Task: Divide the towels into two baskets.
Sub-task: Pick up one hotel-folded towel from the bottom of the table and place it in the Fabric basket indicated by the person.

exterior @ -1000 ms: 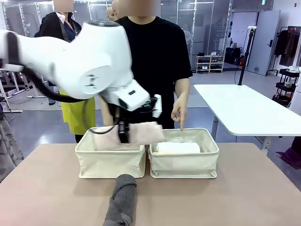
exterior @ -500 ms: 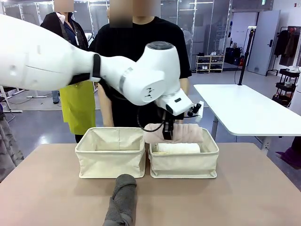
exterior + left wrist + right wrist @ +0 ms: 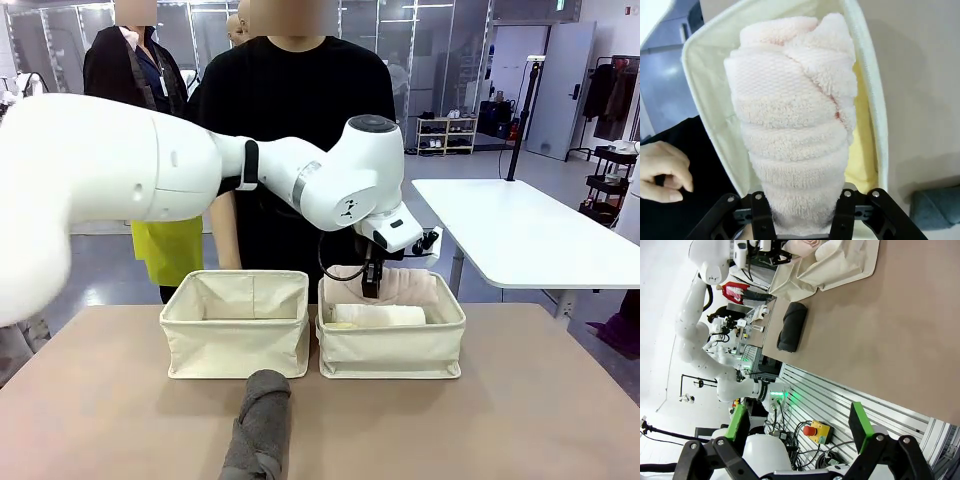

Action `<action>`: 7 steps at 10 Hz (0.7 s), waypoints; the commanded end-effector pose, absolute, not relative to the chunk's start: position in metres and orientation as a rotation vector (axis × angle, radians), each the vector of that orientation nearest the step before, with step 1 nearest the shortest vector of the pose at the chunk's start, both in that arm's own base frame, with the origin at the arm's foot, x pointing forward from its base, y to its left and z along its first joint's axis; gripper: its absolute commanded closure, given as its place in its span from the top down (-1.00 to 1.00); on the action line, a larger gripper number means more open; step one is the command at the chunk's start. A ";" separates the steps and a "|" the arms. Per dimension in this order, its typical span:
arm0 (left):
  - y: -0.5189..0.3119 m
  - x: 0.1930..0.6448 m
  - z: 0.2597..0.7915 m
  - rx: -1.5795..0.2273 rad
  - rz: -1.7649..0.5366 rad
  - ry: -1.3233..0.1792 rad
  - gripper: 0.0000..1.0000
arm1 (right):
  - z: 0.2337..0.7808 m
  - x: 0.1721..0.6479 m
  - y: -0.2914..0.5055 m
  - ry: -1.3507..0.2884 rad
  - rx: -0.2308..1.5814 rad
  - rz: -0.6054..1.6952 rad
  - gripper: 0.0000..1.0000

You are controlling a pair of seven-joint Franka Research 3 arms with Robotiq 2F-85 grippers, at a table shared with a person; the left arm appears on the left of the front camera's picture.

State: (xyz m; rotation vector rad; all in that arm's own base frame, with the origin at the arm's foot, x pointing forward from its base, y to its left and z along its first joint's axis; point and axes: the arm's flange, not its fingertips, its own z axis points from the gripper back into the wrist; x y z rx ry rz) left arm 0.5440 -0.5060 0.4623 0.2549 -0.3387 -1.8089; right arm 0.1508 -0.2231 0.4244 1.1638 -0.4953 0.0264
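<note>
My left gripper is shut on the rolled pale pink towel, which hangs low over the back half of the right basket. In the left wrist view the pink towel runs lengthwise over the basket, gripped near its middle by my left gripper. A yellow towel lies in that basket, along its front wall. The left basket shows nothing inside. The dark grey towel lies on the table near the front edge. My right gripper is open, away from the table.
A person in black stands behind the baskets, one hand close beside the right basket's far wall. In the right wrist view the grey towel and the table's edge are seen from the side. Bare tabletop lies to the right.
My left arm carried the pink towel from over the left basket to the right basket and lowered it. The person's pointing hand has gone behind the arm.
</note>
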 end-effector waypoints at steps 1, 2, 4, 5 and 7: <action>-0.514 0.562 0.463 0.217 -1.792 -0.305 -0.23 | 0.427 0.150 -0.223 -0.508 1.166 0.036 1.00; -0.514 0.563 0.456 0.202 -1.787 -0.293 -0.23 | 0.427 0.150 -0.223 -0.508 1.166 0.036 1.00; -0.519 0.560 0.447 0.142 -1.794 -0.287 -0.23 | 0.427 0.150 -0.223 -0.508 1.166 0.036 1.00; -0.521 0.560 0.442 0.133 -1.786 -0.284 -0.23 | 0.427 0.150 -0.223 -0.508 1.166 0.036 1.00; -0.525 0.558 0.438 0.114 -1.781 -0.287 0.31 | 0.427 0.150 -0.223 -0.508 1.166 0.036 1.00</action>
